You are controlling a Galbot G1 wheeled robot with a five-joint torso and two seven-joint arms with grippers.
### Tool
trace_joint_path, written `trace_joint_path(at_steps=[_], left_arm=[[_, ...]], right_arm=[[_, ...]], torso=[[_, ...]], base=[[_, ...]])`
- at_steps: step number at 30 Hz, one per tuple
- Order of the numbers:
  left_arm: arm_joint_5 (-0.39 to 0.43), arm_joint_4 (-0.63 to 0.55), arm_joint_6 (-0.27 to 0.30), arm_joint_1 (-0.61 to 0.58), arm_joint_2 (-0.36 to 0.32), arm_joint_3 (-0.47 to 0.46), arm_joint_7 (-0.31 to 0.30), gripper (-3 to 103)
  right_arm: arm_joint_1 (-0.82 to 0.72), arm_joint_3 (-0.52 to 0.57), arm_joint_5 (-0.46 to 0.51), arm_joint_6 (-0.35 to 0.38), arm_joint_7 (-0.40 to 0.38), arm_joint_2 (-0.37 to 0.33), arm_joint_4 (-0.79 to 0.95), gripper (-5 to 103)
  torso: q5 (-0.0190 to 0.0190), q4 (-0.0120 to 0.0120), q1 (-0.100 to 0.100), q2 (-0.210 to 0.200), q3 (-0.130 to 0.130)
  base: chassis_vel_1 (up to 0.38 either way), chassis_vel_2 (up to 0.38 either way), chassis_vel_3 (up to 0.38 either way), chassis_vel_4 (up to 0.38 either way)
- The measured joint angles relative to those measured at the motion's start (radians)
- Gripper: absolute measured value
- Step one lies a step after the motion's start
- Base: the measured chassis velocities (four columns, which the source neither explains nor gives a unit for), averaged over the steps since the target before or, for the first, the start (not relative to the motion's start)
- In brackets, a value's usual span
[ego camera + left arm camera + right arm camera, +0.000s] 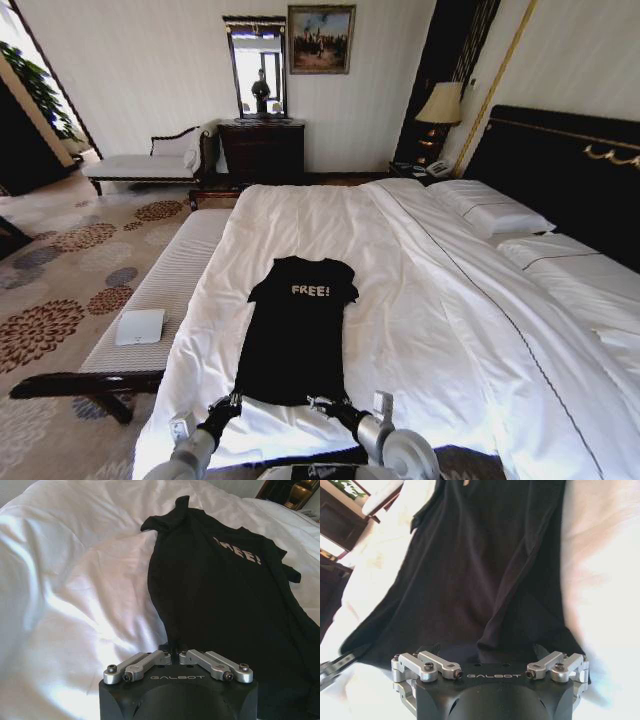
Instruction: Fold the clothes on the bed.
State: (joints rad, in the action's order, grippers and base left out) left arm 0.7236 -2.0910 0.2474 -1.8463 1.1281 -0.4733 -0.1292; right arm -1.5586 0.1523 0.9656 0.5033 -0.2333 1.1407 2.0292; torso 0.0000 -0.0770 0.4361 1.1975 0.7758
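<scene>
The clothes are one black T-shirt [296, 335] with a white "FREE!" print, lying flat on the white bed [420, 300], collar away from me and hem at the near edge. My left gripper [230, 403] sits at the hem's left corner. In the left wrist view the left gripper [173, 649] has its jaws drawn together on the shirt [225, 595] hem. At the hem's right corner is my right gripper [322, 405]. The right wrist view shows the right gripper [492, 652] open, its links spread wide, with the shirt [485, 565] hem lying flat between them and its fingertips hidden.
A pale bench [170, 290] runs along the bed's left side with a white flat object [139, 326] on it. Pillows [495, 212] lie at the dark headboard on the right. Patterned carpet, a chaise [150, 160] and a dresser [262, 148] stand beyond.
</scene>
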Motion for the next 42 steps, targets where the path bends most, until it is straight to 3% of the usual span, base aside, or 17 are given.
trace_joint_path(at_steps=[6, 11, 17, 20, 22, 26, 29, 32, 42], left_arm=[[0.001, -0.002, 0.0, 0.001, -0.003, 0.0, -0.001, 2], [0.002, -0.006, 0.001, 0.001, -0.004, -0.002, -0.001, 2], [0.002, -0.007, 0.001, -0.001, -0.002, -0.002, -0.001, 2], [0.001, -0.007, 0.001, -0.002, -0.001, -0.001, -0.001, 2], [0.001, -0.007, 0.001, -0.002, -0.001, -0.001, -0.001, 2], [0.001, -0.008, 0.001, -0.004, -0.002, -0.004, 0.001, 2], [0.002, -0.008, 0.001, -0.005, -0.002, -0.006, 0.003, 2], [0.003, -0.005, 0.0, -0.005, -0.003, -0.009, 0.007, 2], [0.028, -0.002, -0.005, -0.019, -0.002, -0.036, 0.017, 2]], right_arm=[[0.039, -0.009, 0.023, 0.002, -0.025, 0.008, -0.047, 101], [0.052, -0.012, 0.028, 0.002, -0.037, 0.009, -0.064, 78], [0.047, -0.009, 0.028, 0.001, -0.039, 0.007, -0.062, 61], [0.045, -0.008, 0.028, -0.001, -0.041, 0.01, -0.061, 44], [0.044, -0.007, 0.028, -0.002, -0.042, 0.01, -0.061, 44], [0.043, -0.004, 0.027, -0.004, -0.044, 0.012, -0.06, 23], [0.04, -0.001, 0.027, -0.005, -0.044, 0.012, -0.059, 18], [0.027, 0.015, 0.027, -0.008, -0.044, 0.015, -0.047, 3], [-0.037, 0.089, 0.039, -0.022, -0.044, 0.001, 0.038, 1]], torso=[[-0.0001, -0.0001, 0.0, 0.0, 0.0], [-0.0002, -0.0002, 0.0, 0.0, 0.0], [-0.0001, -0.0002, 0.0, 0.0, 0.0], [0.0, -0.0001, 0.0, 0.0, 0.0], [0.0, -0.0001, 0.0, 0.0, 0.0], [0.0, 0.0, 0.0, 0.0, 0.0], [0.0, 0.0, 0.0, 0.0, 0.0], [0.0001, 0.0, 0.0, 0.0, 0.0], [0.0, 0.0, 0.0, 0.0, 0.0]], base=[[0.0, 0.0, 0.0, 0.0], [0.0, 0.0, 0.0, 0.0], [0.0, 0.0, 0.0, 0.0], [0.0, 0.0, 0.0, 0.0], [0.0, 0.0, 0.0, 0.0], [0.0, 0.0, 0.0, 0.0], [0.0, 0.0, 0.0, 0.0], [0.0, 0.0, 0.0, 0.0], [0.0, 0.0, 0.0, 0.0]])
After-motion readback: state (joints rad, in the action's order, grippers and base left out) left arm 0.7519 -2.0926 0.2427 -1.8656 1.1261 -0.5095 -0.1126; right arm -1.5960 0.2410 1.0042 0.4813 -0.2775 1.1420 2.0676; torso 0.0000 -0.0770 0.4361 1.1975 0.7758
